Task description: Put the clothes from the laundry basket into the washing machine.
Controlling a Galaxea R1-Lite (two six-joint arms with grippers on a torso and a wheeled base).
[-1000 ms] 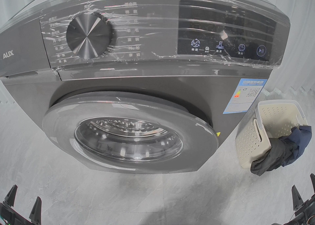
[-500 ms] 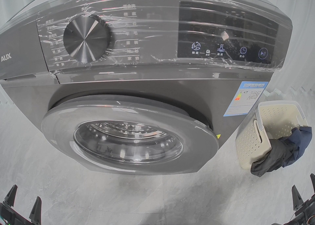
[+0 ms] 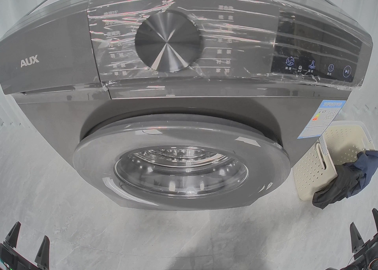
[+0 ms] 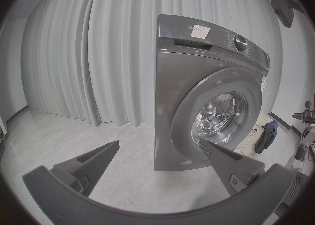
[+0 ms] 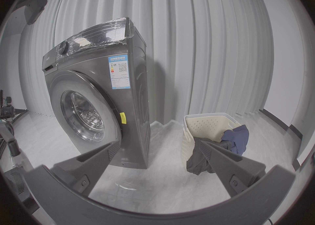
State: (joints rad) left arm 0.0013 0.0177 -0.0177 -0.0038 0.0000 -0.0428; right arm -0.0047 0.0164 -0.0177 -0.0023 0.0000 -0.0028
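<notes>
Left gripper (image 4: 158,143): fingers spread, nothing between them. Right gripper (image 5: 158,143): same, spread and empty. Both hang low over the pale floor (image 3: 118,235), short of the washing machine (image 3: 189,109), one on each side of it. Machine door (image 3: 181,152) is shut, drum visible through the glass. Laundry basket (image 5: 203,127), cream and perforated, stands upright on the floor to the machine's right, near it but apart. Clothes are in the basket: dark grey garment (image 5: 197,160) draped over the front rim, navy one (image 5: 238,137) beside it. Pleated curtain (image 5: 203,38) behind.
</notes>
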